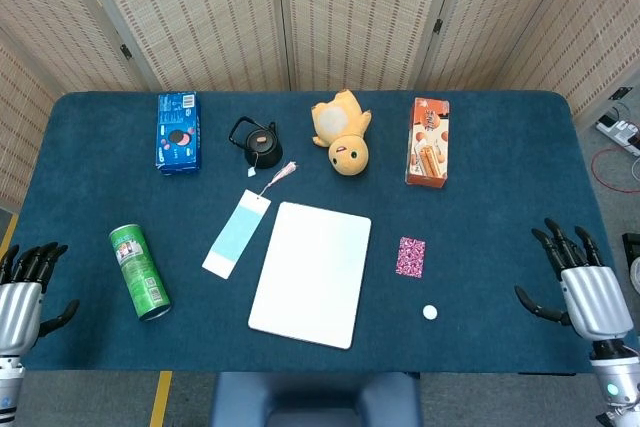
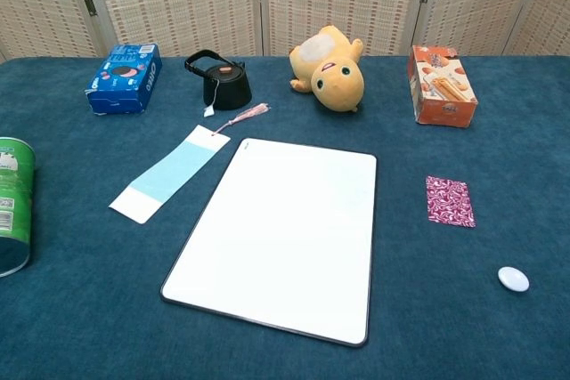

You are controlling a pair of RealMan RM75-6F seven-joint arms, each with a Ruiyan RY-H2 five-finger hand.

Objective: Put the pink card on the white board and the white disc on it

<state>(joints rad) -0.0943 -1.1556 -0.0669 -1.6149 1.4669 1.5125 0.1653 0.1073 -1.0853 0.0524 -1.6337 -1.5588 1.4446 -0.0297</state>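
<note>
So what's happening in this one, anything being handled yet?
Nothing yet. Both hands are open and hold nothing: the left hand at the table's left edge, the right hand at its right edge. The pink card and white disc lie on the cloth, right of the bare white board.
</note>
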